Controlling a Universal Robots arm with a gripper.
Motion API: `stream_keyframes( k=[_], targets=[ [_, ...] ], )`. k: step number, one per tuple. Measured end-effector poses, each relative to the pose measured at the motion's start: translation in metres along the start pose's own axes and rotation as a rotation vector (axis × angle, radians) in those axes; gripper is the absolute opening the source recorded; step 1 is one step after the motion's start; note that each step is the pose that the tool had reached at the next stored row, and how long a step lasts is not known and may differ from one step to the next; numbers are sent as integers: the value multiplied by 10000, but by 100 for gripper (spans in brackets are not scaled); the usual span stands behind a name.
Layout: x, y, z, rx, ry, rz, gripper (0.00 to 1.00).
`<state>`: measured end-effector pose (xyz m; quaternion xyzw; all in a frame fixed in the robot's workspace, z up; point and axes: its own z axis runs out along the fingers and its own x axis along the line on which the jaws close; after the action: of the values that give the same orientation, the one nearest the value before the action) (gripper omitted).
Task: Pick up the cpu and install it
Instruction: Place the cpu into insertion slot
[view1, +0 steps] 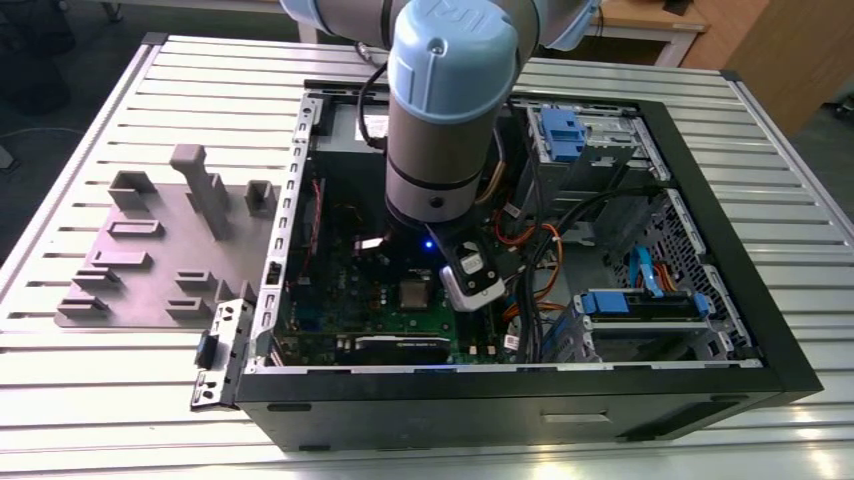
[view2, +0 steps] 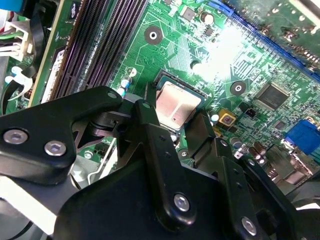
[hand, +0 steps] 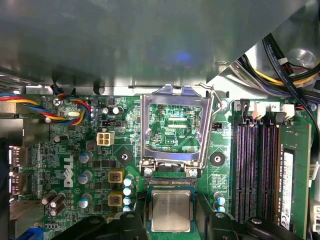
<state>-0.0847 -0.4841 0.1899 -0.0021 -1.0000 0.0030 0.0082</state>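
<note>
The cpu (hand: 171, 207), a small square chip with a silvery-grey top, sits level over the socket of the green motherboard (hand: 100, 165). A thin strip of socket contacts shows along one of its edges. My gripper (hand: 171, 216) has one black finger (hand: 131, 222) against one side of the chip and the other against the opposite side, so it is shut on it. In the second wrist view the cpu (view2: 177, 102) lies between the same fingers (view2: 146, 112) of the gripper (view2: 175, 114). The exterior view shows the cpu (view1: 416, 293) below the arm's wrist.
The silver socket frame (hand: 147, 130) stands flipped open just beyond the cpu. Memory slots (hand: 252, 165) run along one side and coloured cables (hand: 65, 107) lie on the other. The open black computer case (view1: 747, 330) holds blue drive bays (view1: 641, 305). A grey fixture plate (view1: 147, 260) lies at the exterior view's left.
</note>
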Motion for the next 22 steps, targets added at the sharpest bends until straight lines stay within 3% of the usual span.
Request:
stream_keyframes(
  k=[12,22],
  targets=[
    [0,7,-6,-3,0,5,47],
    [0,7,27,-4,0,6,47]
  ],
)
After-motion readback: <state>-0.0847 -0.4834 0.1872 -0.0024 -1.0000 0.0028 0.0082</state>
